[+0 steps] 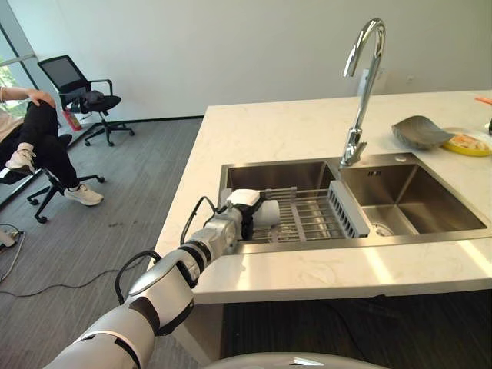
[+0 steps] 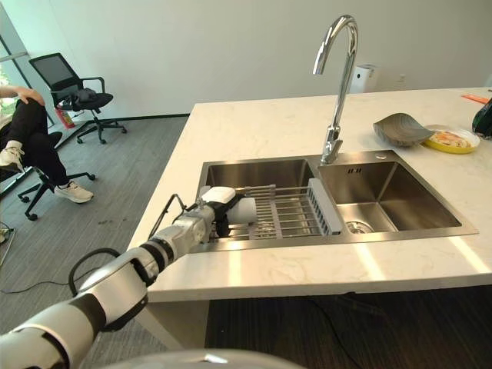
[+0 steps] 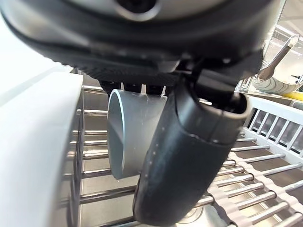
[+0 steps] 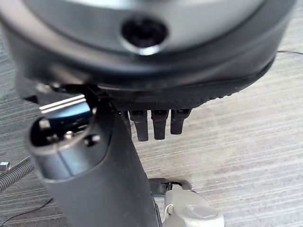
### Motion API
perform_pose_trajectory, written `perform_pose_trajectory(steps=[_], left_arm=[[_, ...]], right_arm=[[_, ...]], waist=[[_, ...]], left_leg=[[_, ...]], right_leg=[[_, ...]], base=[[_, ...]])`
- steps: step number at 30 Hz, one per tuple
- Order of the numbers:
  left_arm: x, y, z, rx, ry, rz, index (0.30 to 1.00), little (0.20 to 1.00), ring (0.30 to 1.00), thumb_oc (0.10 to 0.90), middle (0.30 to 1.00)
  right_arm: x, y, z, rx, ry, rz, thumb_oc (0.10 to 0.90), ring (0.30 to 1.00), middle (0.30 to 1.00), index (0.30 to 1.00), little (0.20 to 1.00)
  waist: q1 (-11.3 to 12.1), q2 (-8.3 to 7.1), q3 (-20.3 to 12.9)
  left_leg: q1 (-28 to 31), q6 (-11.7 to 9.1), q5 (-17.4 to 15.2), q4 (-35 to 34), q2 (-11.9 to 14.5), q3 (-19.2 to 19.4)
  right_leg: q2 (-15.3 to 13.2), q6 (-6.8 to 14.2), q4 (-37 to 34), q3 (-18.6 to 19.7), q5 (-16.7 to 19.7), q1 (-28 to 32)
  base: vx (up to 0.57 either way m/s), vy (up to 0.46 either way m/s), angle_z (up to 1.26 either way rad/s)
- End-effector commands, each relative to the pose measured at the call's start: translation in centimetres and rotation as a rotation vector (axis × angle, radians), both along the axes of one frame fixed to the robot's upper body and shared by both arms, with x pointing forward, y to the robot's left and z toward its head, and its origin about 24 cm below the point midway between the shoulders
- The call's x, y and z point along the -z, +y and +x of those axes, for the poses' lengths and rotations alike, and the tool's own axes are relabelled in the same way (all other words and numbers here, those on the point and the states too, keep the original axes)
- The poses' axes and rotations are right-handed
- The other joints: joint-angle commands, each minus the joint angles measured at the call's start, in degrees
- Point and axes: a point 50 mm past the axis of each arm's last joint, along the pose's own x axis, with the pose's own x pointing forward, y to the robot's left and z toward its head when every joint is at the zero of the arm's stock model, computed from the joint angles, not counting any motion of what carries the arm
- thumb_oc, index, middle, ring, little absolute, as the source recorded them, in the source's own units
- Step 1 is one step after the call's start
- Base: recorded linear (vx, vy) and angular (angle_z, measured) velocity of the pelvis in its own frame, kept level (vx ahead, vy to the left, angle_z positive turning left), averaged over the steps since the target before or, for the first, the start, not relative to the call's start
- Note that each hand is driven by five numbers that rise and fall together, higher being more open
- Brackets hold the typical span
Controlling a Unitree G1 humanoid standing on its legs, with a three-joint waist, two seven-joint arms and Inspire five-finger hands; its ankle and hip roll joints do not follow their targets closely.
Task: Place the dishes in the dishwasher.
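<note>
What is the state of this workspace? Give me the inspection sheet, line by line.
Surface: white counter with a two-basin sink, faucet, wire rack across the left basin.
Job's things: grey cup over the rack; grey bowl and yellow plate on the counter.
Clutter: small orange item and dark object at the far right of the counter.
Hands: left robot hand open round the cup; right robot hand relaxed, holding nothing, above the floor.
Cables: thin cable on the floor.
Surroundings: office chair, seated person.

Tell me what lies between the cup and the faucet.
In the left eye view, the wire rack over the sink spans between the cup and faucet.
</note>
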Motion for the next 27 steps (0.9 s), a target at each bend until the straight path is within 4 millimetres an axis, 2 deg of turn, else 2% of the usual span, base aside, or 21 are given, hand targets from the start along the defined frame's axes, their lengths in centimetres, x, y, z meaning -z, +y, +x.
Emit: perform_pose_trajectory(steps=[1, 4, 6, 10, 11, 12, 16, 20, 23, 24, 25, 27], left_arm=[[1.6, -0.2, -0.6, 0.050, 0.102, 0.191, 0.300, 0.300, 0.300, 0.400, 0.300], [0.9, -0.9, -0.2, 0.105, 0.060, 0.220, 0.300, 0.300, 0.300, 0.400, 0.300], [-1.3, -2.7, 0.6, 0.235, -0.066, 0.259, 0.300, 0.300, 0.300, 0.400, 0.300], [-2.2, -3.4, 0.8, 0.313, -0.125, 0.278, 0.300, 0.300, 0.300, 0.400, 0.300], [-3.7, -5.7, 0.6, 0.410, -0.175, 0.207, 0.300, 0.300, 0.300, 0.400, 0.300], [-3.8, -5.6, 0.6, 0.411, -0.173, 0.206, 0.300, 0.300, 0.300, 0.400, 0.300], [-6.6, -7.0, 0.2, 0.545, -0.303, 0.141, 0.300, 0.300, 0.300, 0.400, 0.300], [-9.7, -7.1, 0.0, 0.612, -0.435, 0.071, 0.300, 0.300, 0.300, 0.400, 0.300], [-10.3, -6.9, 0.2, 0.605, -0.458, 0.053, 0.300, 0.300, 0.300, 0.400, 0.300], [-11.6, -6.7, 0.3, 0.602, -0.509, 0.016, 0.300, 0.300, 0.300, 0.400, 0.300], [-13.7, -6.1, 0.3, 0.590, -0.590, -0.063, 0.300, 0.300, 0.300, 0.400, 0.300], [-15.6, -5.3, 0.2, 0.552, -0.653, -0.172, 0.300, 0.300, 0.300, 0.400, 0.300]], right_arm=[[-1.2, -1.7, 4.1, -0.007, -0.067, -0.073, 0.800, 0.900, 0.900, 0.900, 0.900], [-1.2, -1.8, 4.3, -0.013, -0.070, -0.083, 0.800, 0.900, 0.900, 0.900, 0.900], [-1.4, -2.1, 4.5, -0.010, -0.091, -0.099, 0.800, 0.900, 0.900, 0.900, 0.900], [-1.5, -2.4, 4.5, 0.011, -0.111, -0.114, 0.800, 0.900, 0.900, 0.900, 0.900], [-1.6, -2.5, 4.3, 0.009, -0.125, -0.122, 0.800, 0.900, 0.900, 0.900, 0.900], [-1.6, -2.5, 4.3, 0.009, -0.126, -0.122, 0.800, 0.900, 0.900, 0.900, 0.900], [-1.7, -3.1, 3.3, 0.029, -0.131, -0.139, 0.800, 0.900, 0.900, 0.900, 0.900], [-1.5, -3.0, 1.4, 0.056, -0.103, -0.142, 0.800, 0.900, 0.900, 0.900, 0.900], [-1.4, -3.0, 1.1, 0.060, -0.098, -0.141, 0.800, 0.900, 0.900, 0.900, 0.900], [-1.3, -2.8, 0.7, 0.063, -0.090, -0.136, 0.800, 0.900, 0.900, 0.900, 0.900], [-1.0, -2.2, 0.3, 0.054, -0.083, -0.119, 0.800, 0.900, 0.900, 0.900, 0.900], [-0.7, -1.7, -0.1, 0.042, -0.077, -0.104, 0.800, 0.900, 0.900, 0.900, 0.900]], waist=[[-0.14, 0.76, 4.80], [-0.24, 0.78, 4.82], [-0.44, 0.93, 4.75], [-0.57, 1.01, 4.78], [-0.90, 1.04, 4.81], [-0.89, 1.02, 4.83], [-1.38, 1.00, 4.99], [-1.28, 0.61, 4.63], [-1.24, 0.48, 4.61], [-1.15, 0.31, 4.61], [-0.71, -0.04, 4.73], [-0.32, -0.28, 4.81]], left_leg=[[0.87, 2.76, -5.27, 0.63, -0.99, -2.85], [0.77, 2.72, -5.33, 0.63, -1.00, -2.91], [0.82, 2.69, -5.55, 0.63, -1.03, -2.93], [0.93, 2.68, -5.69, 0.63, -1.06, -2.99], [0.91, 2.68, -5.69, 0.63, -1.09, -2.99], [0.90, 2.68, -5.71, 0.63, -1.09, -3.00], [0.73, 2.87, -5.92, 0.63, -1.24, -3.00], [1.00, 2.74, -6.06, 0.63, -0.93, -2.97], [1.03, 2.65, -5.98, 0.63, -0.84, -3.02], [1.00, 2.40, -5.74, 0.63, -0.65, -3.12], [0.78, 1.74, -4.89, 0.63, 0.16, -3.60], [0.55, 1.19, -4.09, 0.63, 0.90, -4.07]], right_leg=[[-1.55, 4.42, 0.92, -1.23, -1.94, -1.16], [-1.60, 4.43, 0.92, -1.37, -2.07, -1.09], [-1.65, 4.56, 0.92, -1.40, -2.25, -1.06], [-1.65, 4.70, 0.92, -1.52, -2.36, -1.01], [-1.72, 4.81, 0.92, -1.53, -2.31, -1.17], [-1.72, 4.82, 0.92, -1.54, -2.31, -1.18], [-1.78, 5.19, 0.92, -0.89, -2.15, -1.73], [-1.47, 5.09, 0.92, -0.90, -2.58, -1.25], [-1.36, 5.02, 0.92, -1.01, -2.69, -1.06], [-1.13, 4.92, 0.92, -1.29, -2.85, -0.81], [-0.71, 4.64, 0.92, -2.05, -3.17, -0.33], [-0.25, 4.26, 0.92, -2.80, -3.58, 0.24]], base=[[0.00, 0.000, 0.00], [0.00, 0.000, 0.00], [0.00, 0.000, 0.00], [0.00, 0.000, 0.00], [0.00, 0.000, 0.00], [0.00, 0.000, 0.00], [0.00, 0.000, 0.00], [0.01, -0.012, -0.02], [0.00, -0.031, -0.05], [-0.02, -0.127, -0.03], [-0.03, -0.163, -0.03], [-0.02, -0.147, 0.08]])
